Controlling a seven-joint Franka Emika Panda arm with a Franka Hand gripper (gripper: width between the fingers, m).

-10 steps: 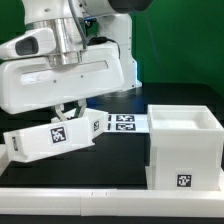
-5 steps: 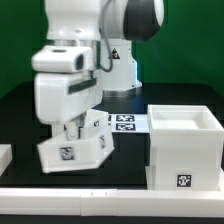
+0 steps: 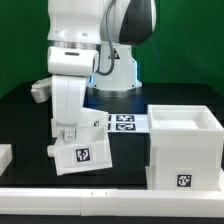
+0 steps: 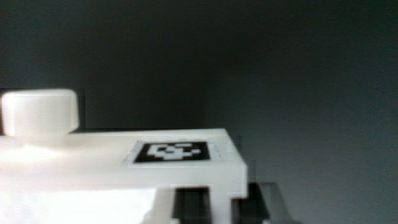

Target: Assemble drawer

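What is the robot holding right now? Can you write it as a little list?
holding: gripper shut on drawer tray
tray pose: tilted, tag facing the exterior camera
on the tray: knob, seen in wrist view
exterior view's right: casing, on the table, apart from the tray
behind: marker board, flat on the table

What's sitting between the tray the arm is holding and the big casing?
The marker board: the exterior view shows it on the black table between the tray and the casing.
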